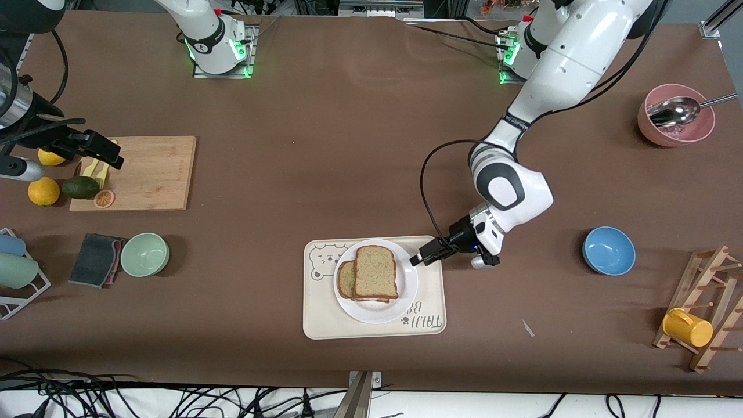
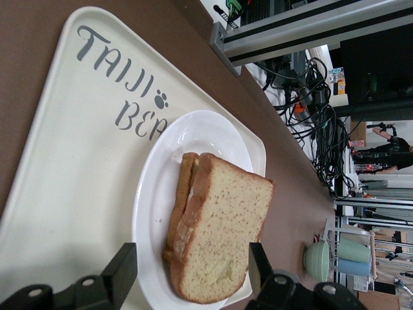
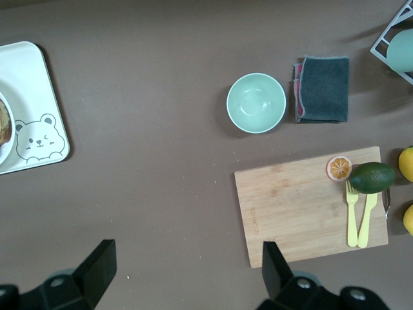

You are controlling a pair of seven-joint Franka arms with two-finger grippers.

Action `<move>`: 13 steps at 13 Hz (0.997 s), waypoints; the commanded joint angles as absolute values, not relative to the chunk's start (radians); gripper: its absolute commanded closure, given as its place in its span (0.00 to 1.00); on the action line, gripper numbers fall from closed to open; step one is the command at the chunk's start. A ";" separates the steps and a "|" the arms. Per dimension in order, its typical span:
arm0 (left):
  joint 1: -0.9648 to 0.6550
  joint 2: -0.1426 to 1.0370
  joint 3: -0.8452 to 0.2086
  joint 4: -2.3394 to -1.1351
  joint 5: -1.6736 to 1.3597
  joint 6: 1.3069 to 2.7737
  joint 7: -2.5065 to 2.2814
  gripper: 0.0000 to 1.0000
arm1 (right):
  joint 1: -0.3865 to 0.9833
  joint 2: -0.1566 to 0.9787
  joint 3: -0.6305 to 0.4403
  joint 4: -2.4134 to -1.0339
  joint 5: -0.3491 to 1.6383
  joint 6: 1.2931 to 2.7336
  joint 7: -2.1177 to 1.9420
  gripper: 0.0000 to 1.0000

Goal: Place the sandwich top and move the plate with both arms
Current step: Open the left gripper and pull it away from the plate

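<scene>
Resting on the cream bear tray, the light, rigid white plate (image 1: 406, 290) wants rim grips at 3 and 9 o'clock; the left gripper (image 1: 426, 256) hangs spread and empty beside it, while the right gripper (image 1: 104, 155) waits wide apart over the bamboo cutting board (image 1: 152, 174).

Bright, even light; soft shadows

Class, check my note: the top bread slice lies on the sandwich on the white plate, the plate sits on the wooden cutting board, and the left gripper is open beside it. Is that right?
One detail is wrong. The plate sits on the cream bear tray, not the cutting board, as the front view shows. The top slice does lie on the sandwich, and the left gripper is open beside the plate.
</scene>
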State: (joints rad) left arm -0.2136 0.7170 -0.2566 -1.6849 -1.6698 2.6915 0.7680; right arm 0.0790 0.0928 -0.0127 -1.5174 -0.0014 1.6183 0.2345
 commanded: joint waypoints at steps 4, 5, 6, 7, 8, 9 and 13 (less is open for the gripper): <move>-0.150 0.427 -0.258 -2.005 -1.643 2.625 0.773 0.08 | 0.075 0.104 -0.006 -1.488 -0.014 1.606 0.236 0.00; -0.129 0.393 -0.271 -2.050 -1.602 2.623 0.770 0.04 | 0.075 0.104 -0.005 -1.488 -0.014 1.605 0.238 0.00; -0.112 0.378 -0.293 -2.074 -1.597 2.614 0.770 0.04 | 0.075 0.104 -0.005 -1.488 -0.014 1.602 0.238 0.00; -0.107 0.376 -0.296 -2.082 -1.595 2.614 0.770 0.04 | 0.077 0.103 -0.005 -1.488 -0.014 1.601 0.238 0.00; -0.107 0.362 -0.296 -2.103 -1.580 2.612 0.770 0.01 | 0.077 0.103 -0.005 -1.488 -0.014 1.601 0.235 0.00; -0.107 0.321 -0.296 -2.155 -1.560 2.612 0.769 0.01 | 0.077 0.103 -0.005 -1.488 -0.014 1.601 0.227 0.00; -0.048 0.215 -0.321 -2.293 -1.470 2.611 0.769 0.01 | 0.081 0.097 0.002 -1.488 -0.014 1.579 0.224 0.00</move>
State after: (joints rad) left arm -0.0897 0.2859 -0.3042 -2.2131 -1.5415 2.6263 0.7724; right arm 0.0814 0.0938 -0.0063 -1.5154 -0.0014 1.6121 0.2329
